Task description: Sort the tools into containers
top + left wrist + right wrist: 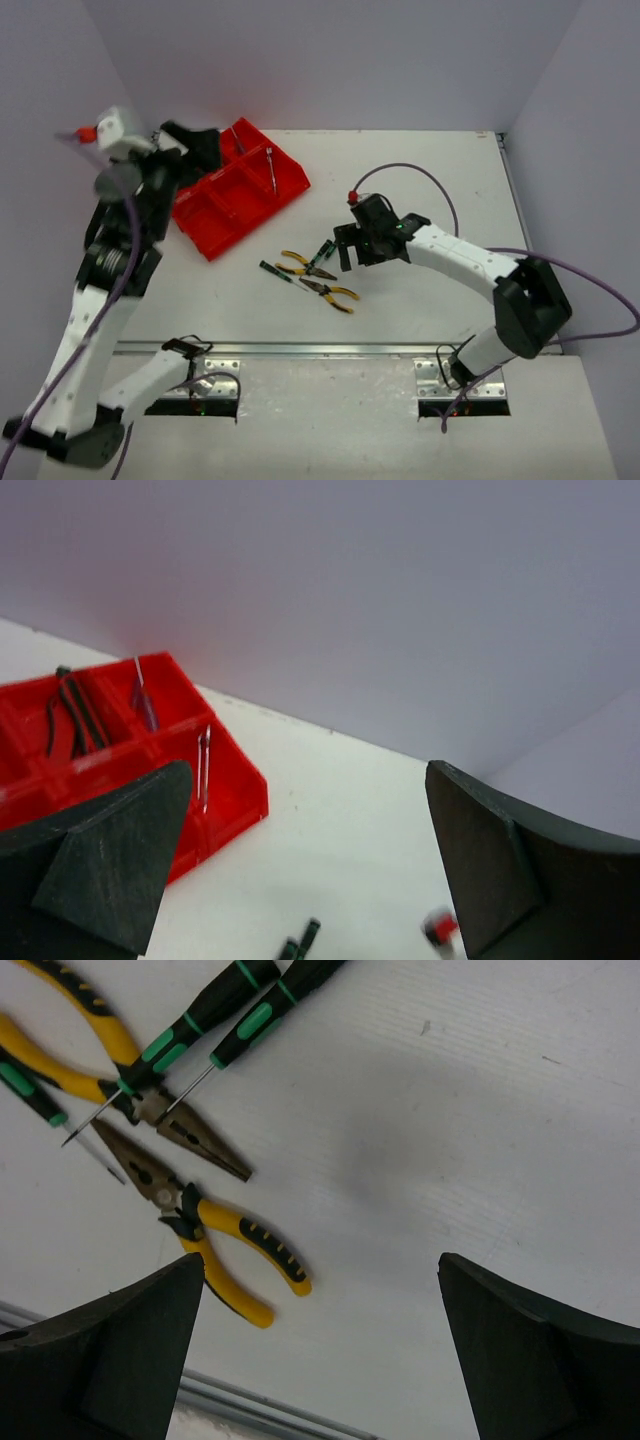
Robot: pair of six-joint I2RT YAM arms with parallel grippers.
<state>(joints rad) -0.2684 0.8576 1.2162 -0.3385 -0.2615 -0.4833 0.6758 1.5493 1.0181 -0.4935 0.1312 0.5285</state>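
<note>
Top external view put the unsorted tools closest to the arm bases, clustered on the white table. There were the nearer pliers, the farther pliers, a lone green-black screwdriver at their left, and a pair of green-black screwdrivers just beyond. The right gripper hung just beside that pair, fingers spread wide with nothing between them. Its wrist view looked down on the cluster off to one side, so it was probably lining up a pick without being centred on any one tool.

Farther back and to the left sat the red tray, angled on the table. The left gripper was swinging fast, high above the table, fingers released and empty. In its wrist view each compartment held one kind: dark-handled tools, a blue screwdriver and a silver wrench. Sorting looked partway done, with five tools left on the table.
</note>
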